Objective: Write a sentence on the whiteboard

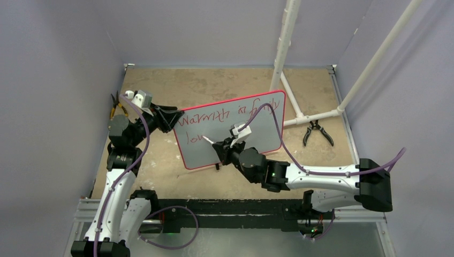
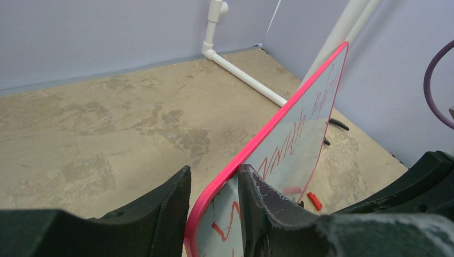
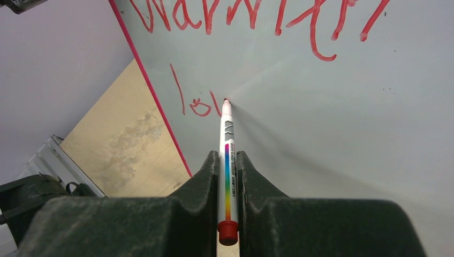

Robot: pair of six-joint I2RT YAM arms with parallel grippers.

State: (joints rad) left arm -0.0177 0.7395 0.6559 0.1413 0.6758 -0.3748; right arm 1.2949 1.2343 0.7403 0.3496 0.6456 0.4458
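Tan bench (image 1: 225, 85) under purple walls (image 1: 214, 32), with whiteboard (image 1: 259, 136) standing mid-bench, sentence (image 1: 225, 115) in red across its near face. Pinching the board's left rim between narrowed fingers, left gripper (image 2: 214, 174). Clamped tight in right gripper (image 3: 227, 155), a marker (image 3: 227, 139), tip touching the board beside "lo" on the second line.

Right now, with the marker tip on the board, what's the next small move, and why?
Probably a short stroke up and right, finishing the v: the white rainbow-striped marker has its tip on the red-rimmed whiteboard, just after the red handwritten lettering "lo" and one downstroke.
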